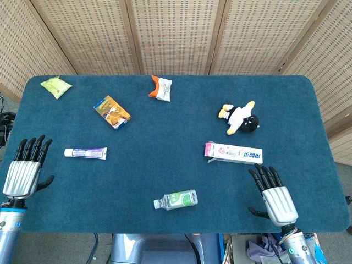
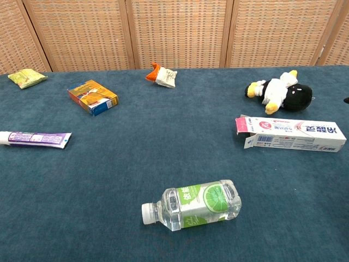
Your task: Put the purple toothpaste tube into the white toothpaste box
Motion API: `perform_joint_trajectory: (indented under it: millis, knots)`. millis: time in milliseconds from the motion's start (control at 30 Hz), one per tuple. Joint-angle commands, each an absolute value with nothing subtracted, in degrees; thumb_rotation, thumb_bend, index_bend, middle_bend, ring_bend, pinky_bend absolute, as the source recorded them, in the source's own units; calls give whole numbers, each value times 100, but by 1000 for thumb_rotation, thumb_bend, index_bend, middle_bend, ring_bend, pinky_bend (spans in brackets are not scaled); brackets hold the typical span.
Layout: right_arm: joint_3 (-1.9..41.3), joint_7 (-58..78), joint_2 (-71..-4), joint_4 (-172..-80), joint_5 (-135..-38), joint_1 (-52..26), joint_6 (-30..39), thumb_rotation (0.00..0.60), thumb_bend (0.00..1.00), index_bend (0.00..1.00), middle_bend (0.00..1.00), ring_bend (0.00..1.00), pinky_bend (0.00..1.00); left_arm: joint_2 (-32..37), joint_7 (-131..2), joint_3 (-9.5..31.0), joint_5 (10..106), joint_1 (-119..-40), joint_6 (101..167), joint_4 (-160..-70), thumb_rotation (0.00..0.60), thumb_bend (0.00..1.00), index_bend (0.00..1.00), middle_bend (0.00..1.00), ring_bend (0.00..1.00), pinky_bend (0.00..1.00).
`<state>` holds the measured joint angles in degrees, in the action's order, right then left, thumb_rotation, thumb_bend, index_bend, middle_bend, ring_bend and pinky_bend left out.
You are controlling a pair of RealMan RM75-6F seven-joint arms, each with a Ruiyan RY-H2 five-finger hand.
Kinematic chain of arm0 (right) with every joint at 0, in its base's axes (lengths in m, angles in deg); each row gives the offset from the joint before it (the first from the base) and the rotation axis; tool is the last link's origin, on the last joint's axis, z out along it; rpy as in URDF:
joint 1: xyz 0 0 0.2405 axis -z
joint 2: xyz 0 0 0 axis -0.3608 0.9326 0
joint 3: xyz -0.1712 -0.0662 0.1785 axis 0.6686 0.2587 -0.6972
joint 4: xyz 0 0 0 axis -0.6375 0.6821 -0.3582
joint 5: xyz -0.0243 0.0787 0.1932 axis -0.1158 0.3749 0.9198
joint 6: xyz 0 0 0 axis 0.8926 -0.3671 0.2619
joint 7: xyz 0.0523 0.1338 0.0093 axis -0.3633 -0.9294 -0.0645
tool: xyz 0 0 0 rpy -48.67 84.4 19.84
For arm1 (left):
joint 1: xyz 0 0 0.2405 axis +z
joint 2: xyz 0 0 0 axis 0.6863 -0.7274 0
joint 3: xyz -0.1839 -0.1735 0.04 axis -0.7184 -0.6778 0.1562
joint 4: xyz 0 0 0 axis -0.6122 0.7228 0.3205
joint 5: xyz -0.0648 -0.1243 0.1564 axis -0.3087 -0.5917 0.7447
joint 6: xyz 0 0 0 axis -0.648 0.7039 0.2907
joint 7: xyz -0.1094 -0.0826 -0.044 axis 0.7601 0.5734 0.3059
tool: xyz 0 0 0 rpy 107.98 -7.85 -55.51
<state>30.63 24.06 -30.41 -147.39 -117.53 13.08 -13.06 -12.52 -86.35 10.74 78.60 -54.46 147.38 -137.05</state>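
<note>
Left robot hand (image 1: 23,169) sits at the near left edge of the dark blue felt-covered worktop (image 1: 165,137), back of the hand upward, fingers straight and spread, holding nothing. Right robot hand (image 1: 273,194) sits at the near right edge in the same posture, fingers extended and apart, likewise empty. Only the head view shows either hand whole.

Purple and white toothpaste tube (image 1: 85,152) lies flat on the left side of the worktop, white cap end toward the left edge, crimped end toward the centre. It is near the left robot hand, to that hand's right and level with its fingers, not touching. White rectangular toothpaste box with red and blue print (image 1: 234,153) lies flat on the right side, just ahead of the right robot hand's fingertips and apart from them. Its pink end flap (image 2: 241,125) stands open on the end facing the centre, judged to be the intended entry for the tube.

Assessment: tube and box are well apart, each on the side of one hand, which suggests a two-handed approach, left hand fetching the tube and right hand steadying the box. No grasp has begun.

Other items noted, none between tube and box: clear plastic bottle with green lime label (image 2: 192,206) lying on its side near the front centre; black, white and yellow plush penguin (image 1: 240,118) beyond the box; orange and blue carton (image 1: 112,112); orange and white snack packet (image 1: 160,88); yellow-green sachet (image 1: 56,86) at the far left corner.
</note>
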Motion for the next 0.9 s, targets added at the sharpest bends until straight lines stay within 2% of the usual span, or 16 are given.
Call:
perform_joint_trajectory:
  millis: [33, 200, 367, 567, 900]
  knots:
    - [3066, 2406, -3045, -14735, -11751, 1308, -1303, 600, 39, 0, 0, 0, 0, -1375, -8534, 912, 7496, -5711, 14318, -13600, 600, 216, 5, 2, 0, 21]
    - [3063, 2403, -3060, -14715, -11718, 1299, -1268, 600, 37, 0, 0, 0, 0, -1357, -8618, 748, 7025, -6080, 13767, -13309, 600, 215, 90, 81, 31, 103]
    - [3059, 2409, -3074, -14698, -11704, 1289, -1249, 600, 38, 0, 0, 0, 0, -1228, -8711, 633, 6601, -6389, 13333, -12986, 600, 215, 173, 175, 148, 202]
    - [3054, 2406, -3085, -14682, -11687, 1285, -1241, 600, 38, 0, 0, 0, 0, -1012, -8941, 630, 6224, -6722, 12912, -12573, 600, 216, 245, 228, 195, 235]
    - [3048, 2401, -3099, -14654, -11643, 1275, -1210, 600, 38, 0, 0, 0, 0, -696, -9470, 676, 5616, -7172, 12474, -12183, 600, 216, 296, 263, 220, 253]
